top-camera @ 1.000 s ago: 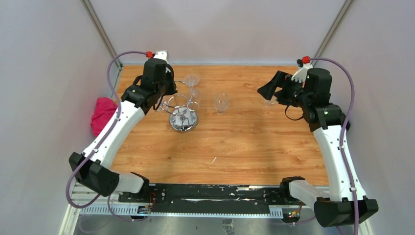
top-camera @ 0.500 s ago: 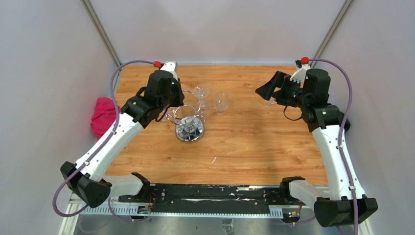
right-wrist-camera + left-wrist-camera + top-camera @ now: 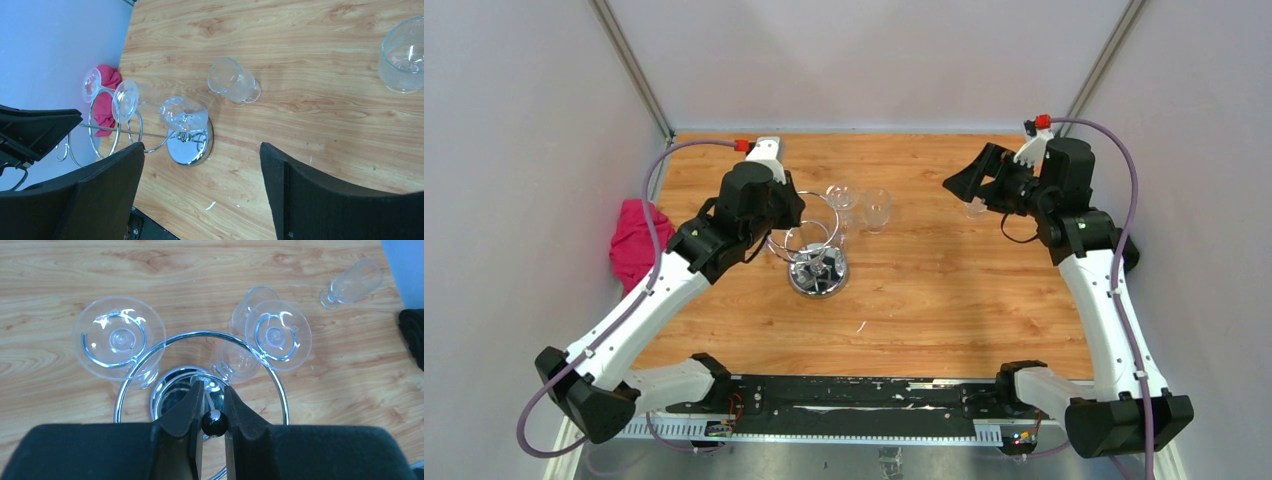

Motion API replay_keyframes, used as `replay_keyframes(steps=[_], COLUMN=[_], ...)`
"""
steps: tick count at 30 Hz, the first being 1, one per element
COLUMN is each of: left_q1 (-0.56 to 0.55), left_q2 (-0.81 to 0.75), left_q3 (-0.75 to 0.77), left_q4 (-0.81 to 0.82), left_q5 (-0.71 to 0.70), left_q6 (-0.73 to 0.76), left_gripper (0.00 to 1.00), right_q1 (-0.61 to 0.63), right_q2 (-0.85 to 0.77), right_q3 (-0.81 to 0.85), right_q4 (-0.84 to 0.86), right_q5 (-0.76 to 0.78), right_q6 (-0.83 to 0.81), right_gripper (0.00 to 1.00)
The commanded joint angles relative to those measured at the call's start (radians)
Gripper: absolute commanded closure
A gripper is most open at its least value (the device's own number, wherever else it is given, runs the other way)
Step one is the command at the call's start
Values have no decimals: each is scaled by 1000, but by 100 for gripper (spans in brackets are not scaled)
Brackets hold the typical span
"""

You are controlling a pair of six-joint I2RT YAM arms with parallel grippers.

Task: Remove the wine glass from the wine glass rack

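The left jaws are clenched on the small ball knob (image 3: 214, 422) atop the pole of the rack (image 3: 200, 333). The fingers (image 3: 187, 412) press it from either side. The rack is left of the middle of the bench (image 3: 944, 300), with its mirrored base (image 3: 819, 277) below the left wrist. Whether the base rests flat on the wood I cannot tell.

Two wine glasses hang bowl-down from the rack's top ring, their feet caught in the curled hooks. In the left wrist view the first glass (image 3: 119, 337) hangs on the left of the ring and the second glass (image 3: 277, 335) on the right. No jaws touch either glass.

The right jaws stand wide apart and released, grasping nothing. They are over the far right part of the bench, well apart from the rack.

A stray glass (image 3: 877, 208) stands upright on the wood beyond the rack and to its right, apart from it. An end glass (image 3: 974, 209) sits on the bench near the right jaws. A pink cloth (image 3: 634, 240) lies off the bench's left edge, and a white scrap (image 3: 861, 326) lies on the wood nearer the arm bases.
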Motion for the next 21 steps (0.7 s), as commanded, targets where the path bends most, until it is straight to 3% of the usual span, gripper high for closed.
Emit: replay_keyframes(steps=[1,13,15,19,21], left_q1=[-23,-30,-31,-32,-31], left_q2=[-57,-39,-23,0,5], left_q3=[-63,-56,-63,-69,-69], left_q4=[105,125,142,153,158], left_q5=[76,83,102,114,111], left_q6=[-130,-105,-109,-108,-102], left_gripper=[100,100,95,77,64], right_q1=[-12,-9,-9,-7,-4], right_q2=[11,37,41,46,52], right_q3=[-24,-43,-54,-82,-95], right_q4=[38,84,98,142,181], right_q5=[-36,-93,-114,-159,-197], right_q6=[28,63,73,100,118], right_gripper=[10,11,11,13,20])
